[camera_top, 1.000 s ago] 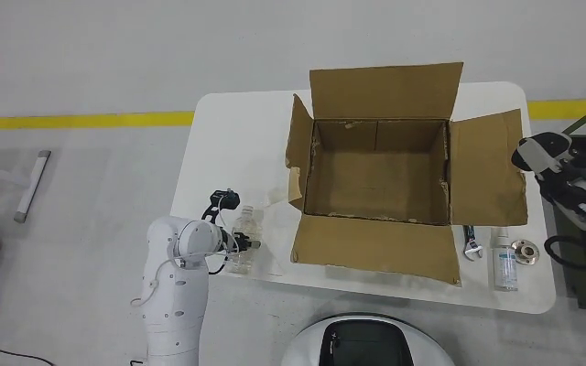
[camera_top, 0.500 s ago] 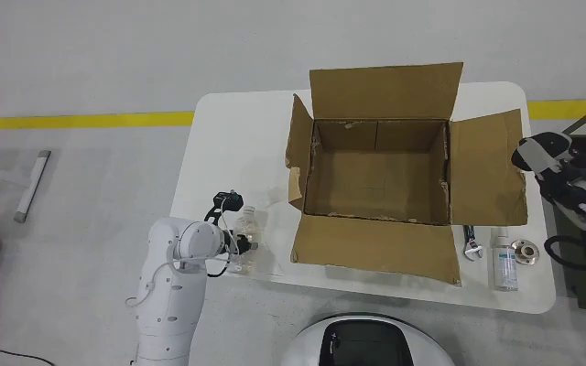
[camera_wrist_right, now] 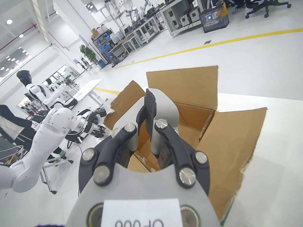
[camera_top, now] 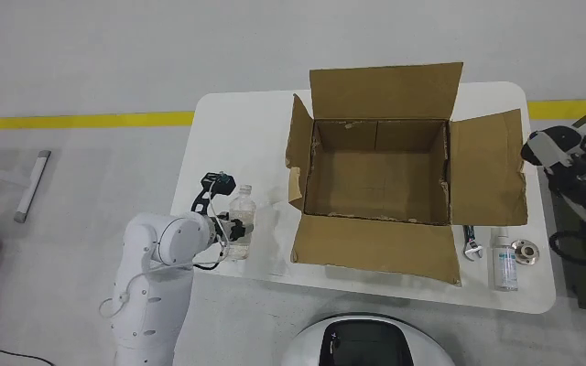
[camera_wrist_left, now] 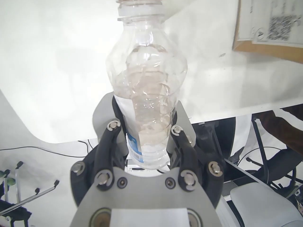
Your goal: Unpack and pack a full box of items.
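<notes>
Step in hand, by judgement: packing. The left gripper (camera_wrist_left: 146, 128) clamps the lower body of the bottle (camera_wrist_left: 146, 72), just off the left flap of the empty box (camera_top: 375, 247). The right gripper (camera_wrist_right: 149, 112), fingers together and holding nothing, sits beyond the box's right flap. The next move calls for lifting the bottle clear of the flap, then lowering it inside.

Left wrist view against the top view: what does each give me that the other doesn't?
Left wrist view: the left end effector shut around the lower body of the water bottle, cap on, and a printed label on the box wall. Top view: the box's empty inside, plus a wrench, a spray bottle and a small metal part by its right flap. Both: bottle, box and white table.
</notes>
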You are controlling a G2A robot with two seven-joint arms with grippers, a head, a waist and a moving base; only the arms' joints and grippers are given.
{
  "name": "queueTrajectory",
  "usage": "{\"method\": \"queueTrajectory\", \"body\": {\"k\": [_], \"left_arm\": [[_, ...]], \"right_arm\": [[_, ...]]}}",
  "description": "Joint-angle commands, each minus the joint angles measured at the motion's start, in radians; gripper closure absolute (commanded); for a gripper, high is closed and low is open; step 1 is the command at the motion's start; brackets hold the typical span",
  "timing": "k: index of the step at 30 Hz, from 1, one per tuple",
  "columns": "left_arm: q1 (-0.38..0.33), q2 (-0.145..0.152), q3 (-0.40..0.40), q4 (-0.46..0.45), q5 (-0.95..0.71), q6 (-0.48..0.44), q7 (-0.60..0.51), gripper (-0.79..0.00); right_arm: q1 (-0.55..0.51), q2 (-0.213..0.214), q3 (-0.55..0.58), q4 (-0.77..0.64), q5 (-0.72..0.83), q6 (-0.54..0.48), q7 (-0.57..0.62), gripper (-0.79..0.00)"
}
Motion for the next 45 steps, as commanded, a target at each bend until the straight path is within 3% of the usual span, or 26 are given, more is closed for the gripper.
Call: {"method": "queueTrajectory", "body": {"k": [1, 4, 5, 9, 10, 12, 15, 18, 22, 24, 27, 30, 39, 45], "left_arm": [[-0.019, 0.013, 0.002, -0.038, -0.027, 0.051, 0.000, 0.000], [-0.059, 0.031, 0.013, -0.104, -0.085, 0.093, 0.000, 0.000], [-0.074, 0.038, 0.017, -0.126, -0.101, 0.100, 0.000, 0.000], [-0.133, 0.061, 0.036, -0.185, -0.152, 0.146, 0.000, 0.000], [-0.151, 0.067, 0.041, -0.200, -0.155, 0.161, 0.000, 0.000], [-0.181, 0.078, 0.054, -0.227, -0.167, 0.195, 0.000, 0.000], [-0.224, 0.096, 0.075, -0.261, -0.200, 0.226, 0.000, 0.000], [-0.266, 0.117, 0.096, -0.281, -0.230, 0.247, 0.000, 0.000], [-0.321, 0.142, 0.124, -0.301, -0.292, 0.280, 0.000, 0.000], [-0.344, 0.155, 0.148, -0.310, -0.332, 0.288, 0.000, 0.000], [-0.354, 0.161, 0.159, -0.311, -0.348, 0.291, 0.000, 0.000], [-0.354, 0.161, 0.159, -0.311, -0.348, 0.291, 0.000, 0.000], [-0.354, 0.161, 0.159, -0.311, -0.348, 0.291, 0.000, 0.000], [-0.324, 0.166, 0.118, -0.340, -0.392, 0.253, 0.085, 0.000]], "right_arm": [[0.005, 0.000, 0.020, 0.019, 0.014, 0.042, -0.022, -0.058], [0.009, 0.001, 0.054, 0.056, 0.059, 0.095, -0.043, -0.142], [0.009, 0.001, 0.065, 0.072, 0.076, 0.114, -0.043, -0.292], [0.007, 0.004, 0.106, 0.125, 0.133, 0.170, -0.030, -0.388], [0.002, 0.005, 0.113, 0.137, 0.133, 0.182, -0.018, -0.597], [-0.001, 0.009, 0.121, 0.154, 0.119, 0.202, -0.002, -0.727], [-0.012, 0.011, 0.105, 0.180, 0.116, 0.201, 0.007, -0.742], [-0.026, 0.011, 0.082, 0.196, 0.110, 0.201, 0.003, -0.723], [-0.038, 0.013, 0.034, 0.223, 0.083, 0.197, 0.013, -0.579], [-0.041, 0.015, 0.009, 0.232, 0.059, 0.191, 0.014, -0.382], [-0.040, 0.016, -0.034, 0.254, 0.030, 0.183, 0.015, -0.296], [-0.032, 0.019, -0.072, 0.272, 0.001, 0.172, 0.017, 0.000], [-0.010, 0.023, -0.141, 0.290, -0.013, 0.133, 0.002, 0.000], [-0.018, 0.025, -0.169, 0.286, -0.002, 0.094, 0.010, 0.000]]}}
